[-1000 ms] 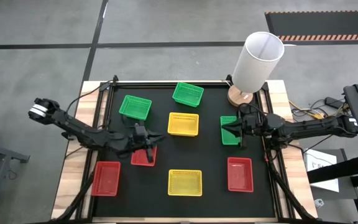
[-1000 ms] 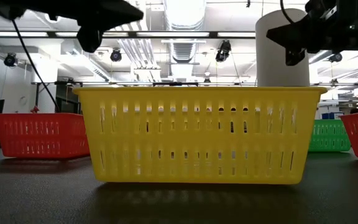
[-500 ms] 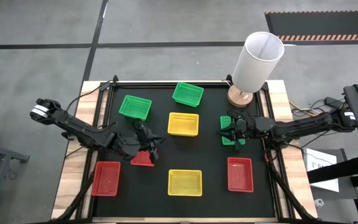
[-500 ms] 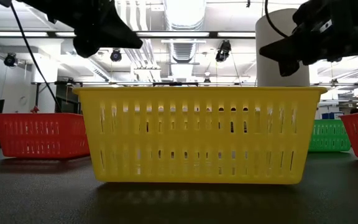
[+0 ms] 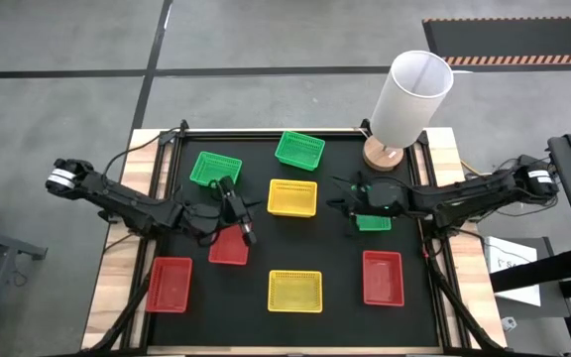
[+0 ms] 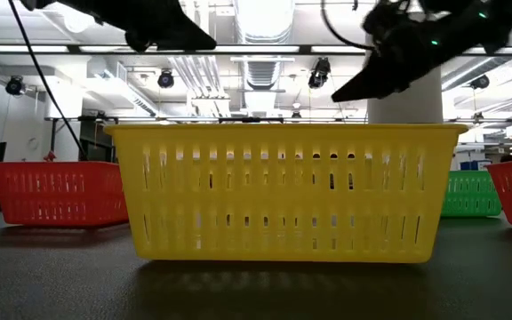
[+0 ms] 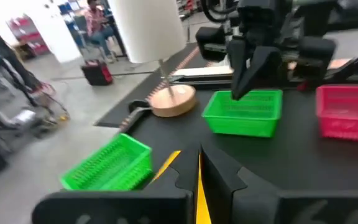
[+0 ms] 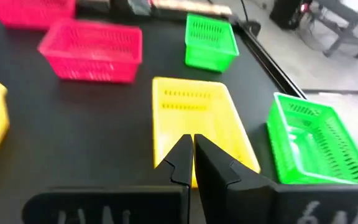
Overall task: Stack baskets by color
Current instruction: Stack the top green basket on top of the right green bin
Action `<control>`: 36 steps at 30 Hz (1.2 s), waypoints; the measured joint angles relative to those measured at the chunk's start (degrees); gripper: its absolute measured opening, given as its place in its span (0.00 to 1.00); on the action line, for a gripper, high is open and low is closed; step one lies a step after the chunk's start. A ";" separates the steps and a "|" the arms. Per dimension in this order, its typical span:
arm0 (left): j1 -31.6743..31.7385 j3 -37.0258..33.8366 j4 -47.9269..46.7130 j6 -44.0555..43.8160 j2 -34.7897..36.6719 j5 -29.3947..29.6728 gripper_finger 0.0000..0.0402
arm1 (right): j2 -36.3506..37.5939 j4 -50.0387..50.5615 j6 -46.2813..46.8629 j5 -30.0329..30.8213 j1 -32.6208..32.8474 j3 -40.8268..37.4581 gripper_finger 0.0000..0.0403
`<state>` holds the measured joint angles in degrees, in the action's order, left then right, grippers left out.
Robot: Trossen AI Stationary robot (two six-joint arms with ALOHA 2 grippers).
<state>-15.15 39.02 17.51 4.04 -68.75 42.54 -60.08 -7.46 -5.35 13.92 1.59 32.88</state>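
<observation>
Several mesh baskets stand on their bottoms on the black mat: green ones (image 5: 216,170) (image 5: 299,150) (image 5: 373,222), yellow ones (image 5: 292,197) (image 5: 294,291), red ones (image 5: 229,246) (image 5: 169,284) (image 5: 383,277). My left gripper (image 5: 249,213) (image 7: 199,152) is shut and hangs above the mat between the middle red basket and the far yellow one, pointing toward the table's right. My right gripper (image 5: 340,206) (image 8: 193,138) is shut too. It hovers just left of the right-hand green basket (image 7: 244,112) and points at the far yellow basket (image 8: 194,121).
A tall white cylinder (image 5: 409,99) on a wooden base stands at the far right corner of the table. In the low view the near yellow basket (image 6: 283,191) fills the middle, and both grippers (image 6: 194,37) (image 6: 345,89) hang above it.
My right gripper has moved toward the table's left, from above the right-hand green basket to just past its left side, and has come down a little. My left gripper has rolled and drawn away from the middle red basket toward the far edge. Both stayed shut. No basket has shifted.
</observation>
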 joint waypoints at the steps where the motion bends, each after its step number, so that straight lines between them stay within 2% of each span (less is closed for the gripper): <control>1: 0.66 -0.01 -0.01 1.59 0.21 0.00 0.00 | -1.02 2.76 -0.56 0.11 -0.37 2.10 0.02; 15: 8.29 -0.59 1.92 13.89 5.21 -0.03 0.00 | -14.94 35.17 -9.86 0.20 -6.90 28.14 0.02; 19: 8.86 -1.44 1.80 14.69 7.44 -0.02 0.00 | -19.08 42.97 -14.62 0.18 -8.34 33.28 0.02; 22: 8.91 -1.65 1.97 15.81 9.32 0.00 0.00 | -21.65 45.30 -18.03 0.05 -9.65 35.75 0.03; 29: 8.89 -2.07 1.80 17.36 14.29 -0.01 0.00 | -25.84 46.09 -22.84 -0.40 -12.57 37.66 0.18; 36: 8.67 -3.50 0.97 15.86 15.27 -0.25 0.00 | -29.15 45.92 -30.05 -0.36 -13.53 37.63 0.35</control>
<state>-6.48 35.52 18.48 19.90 -53.48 42.30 -89.23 38.46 -35.40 13.56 -11.94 70.51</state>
